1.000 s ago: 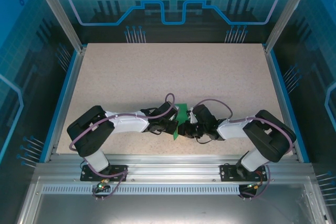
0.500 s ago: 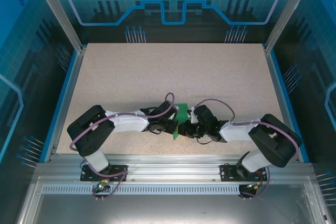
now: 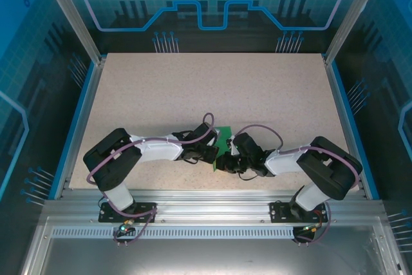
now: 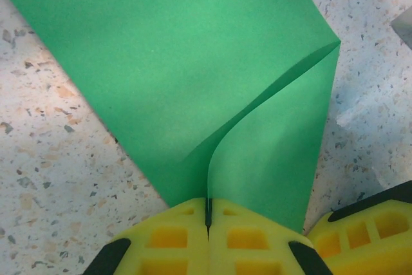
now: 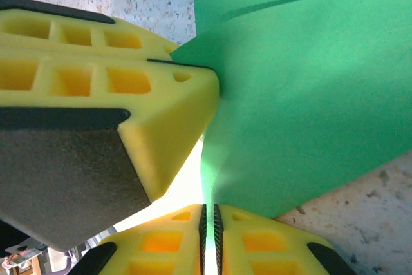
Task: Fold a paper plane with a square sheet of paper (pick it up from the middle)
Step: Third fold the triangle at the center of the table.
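Top view: square sheet of paper is at the desk front edge, w/ much free desk behind it. Left pincer & right pincer meet at the sheet.
Left wrist: left pincer clenched on the sheet's curled fold edge.
Right wrist: right pincer part open at the sheet's lower edge.
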### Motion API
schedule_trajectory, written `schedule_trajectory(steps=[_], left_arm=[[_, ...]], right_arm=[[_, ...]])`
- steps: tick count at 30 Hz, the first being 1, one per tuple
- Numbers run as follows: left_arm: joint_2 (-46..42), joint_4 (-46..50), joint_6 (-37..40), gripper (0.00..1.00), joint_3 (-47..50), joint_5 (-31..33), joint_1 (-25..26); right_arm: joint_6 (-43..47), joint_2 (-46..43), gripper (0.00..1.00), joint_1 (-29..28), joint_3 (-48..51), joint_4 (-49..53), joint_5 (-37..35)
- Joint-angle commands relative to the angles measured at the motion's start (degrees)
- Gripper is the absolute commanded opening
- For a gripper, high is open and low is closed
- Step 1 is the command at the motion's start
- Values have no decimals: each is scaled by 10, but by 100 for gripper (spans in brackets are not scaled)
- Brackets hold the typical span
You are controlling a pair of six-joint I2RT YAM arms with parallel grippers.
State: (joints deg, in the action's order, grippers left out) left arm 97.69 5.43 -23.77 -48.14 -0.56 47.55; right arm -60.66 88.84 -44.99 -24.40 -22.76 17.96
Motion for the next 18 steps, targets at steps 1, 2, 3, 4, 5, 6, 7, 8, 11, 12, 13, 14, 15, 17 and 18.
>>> schedule_trajectory(steps=[1,2,3,4,5,6,7,8,11,12,13,14,15,17,18], left_arm=[[15,11,12,2,-2,-8,-7],[14,11,12,2,-1,-8,-7],[14,12,12,2,-1,-8,-7],[14,11,12,2,-1,-9,-7],[14,11,12,2,-2,-8,-8],[14,10,12,2,-1,-9,-9],[14,10,12,2,-1,-9,-9],[14,10,13,2,-2,-11,-9],[14,10,14,2,-3,-12,-11],[14,10,14,2,-3,-13,-11],[14,11,14,2,-4,-14,-11],[14,12,14,2,-4,-14,-12],[14,12,14,2,-5,-15,-12],[14,12,14,2,-5,-15,-12],[14,12,14,2,-5,-16,-12]], right_arm=[[-6,13,14,-9,4,-17,-9],[-6,6,14,-9,6,-15,-9],[-6,-2,14,-10,7,-10,-10],[-5,-8,15,-11,7,-7,-11],[-5,-14,15,-12,8,-2,-12],[-5,-20,15,-15,8,1,-13],[-6,-24,15,-18,8,2,-15],[-6,-25,15,-21,9,2,-17],[-11,-17,15,-30,5,-2,-20],[-14,-12,15,-33,5,-10,-19],[-16,-7,15,-33,3,-14,-20],[-17,-3,15,-34,1,-10,-24],[-17,1,15,-36,-4,1,-32],[-16,15,15,-37,-5,9,-40],[-16,26,14,-37,-4,11,-41]])
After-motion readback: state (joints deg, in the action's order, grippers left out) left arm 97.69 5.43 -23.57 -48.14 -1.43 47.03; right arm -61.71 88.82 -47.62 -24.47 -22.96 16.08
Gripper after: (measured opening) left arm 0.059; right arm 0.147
